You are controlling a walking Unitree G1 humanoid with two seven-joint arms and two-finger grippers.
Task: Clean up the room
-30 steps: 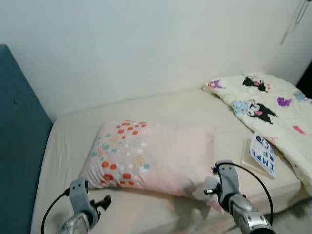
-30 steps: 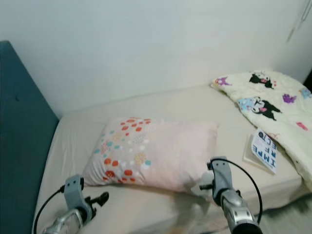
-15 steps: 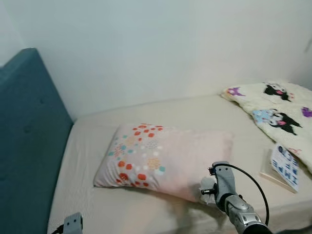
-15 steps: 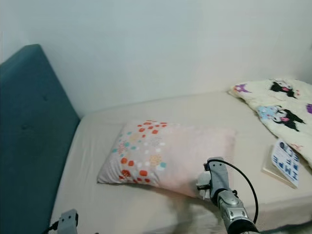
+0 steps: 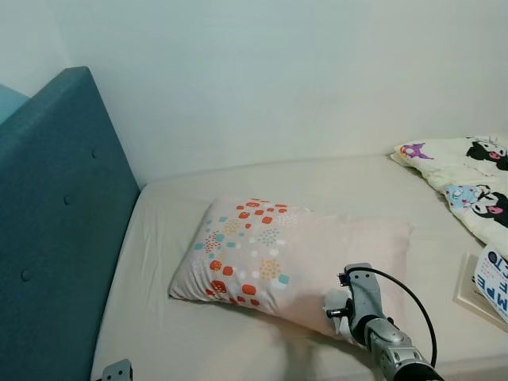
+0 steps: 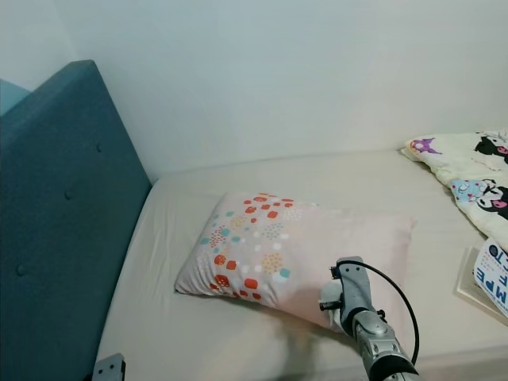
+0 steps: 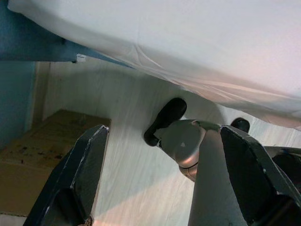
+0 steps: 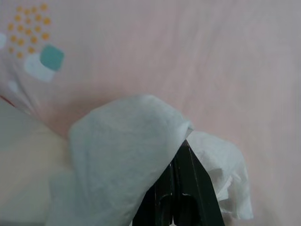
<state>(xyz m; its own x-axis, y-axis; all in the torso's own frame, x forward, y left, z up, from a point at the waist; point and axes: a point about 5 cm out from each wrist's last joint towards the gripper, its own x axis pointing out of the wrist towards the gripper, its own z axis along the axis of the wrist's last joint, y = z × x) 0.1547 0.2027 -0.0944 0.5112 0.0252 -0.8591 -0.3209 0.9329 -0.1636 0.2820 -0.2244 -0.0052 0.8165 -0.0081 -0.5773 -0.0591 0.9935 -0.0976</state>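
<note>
1. The right gripper (image 8: 181, 155) had its two black fingers (image 8: 188, 188) pressed together on a crumpled white tissue (image 8: 122, 155), which bulged out around the tips.
2. In the head views that gripper (image 6: 333, 295) was raised just over the near edge of the pillow (image 5: 294, 258), with the tissue (image 5: 335, 302) bunched at its tip; I could not tell whether the wad touched the pillow.
3. The left gripper (image 7: 160, 155) hung low beside the bed with its fingers (image 7: 84, 169) spread wide and nothing between them (past them lay pale floor, a cardboard box (image 7: 42, 146) and part of the robot's own body).
4. As for progress, I judged one piece of litter to be picked up but not yet disposed of; carrying it to a bin was still to do, and no bin was to be seen.
5. Other tidying seemed left: a book (image 5: 486, 279) lay on the mattress near the right edge of view, and a cartoon-print quilt (image 5: 468, 171) lay rumpled beyond it.
6. The surface was a bed (image 5: 182, 230) under a plain beige sheet, soft and slightly creased, with the pale pink, dot-patterned pillow lying askew across its middle.
7. A teal padded headboard (image 5: 55, 214) stood at the left, and a bare white wall (image 5: 278, 71) ran behind the bed.
</note>
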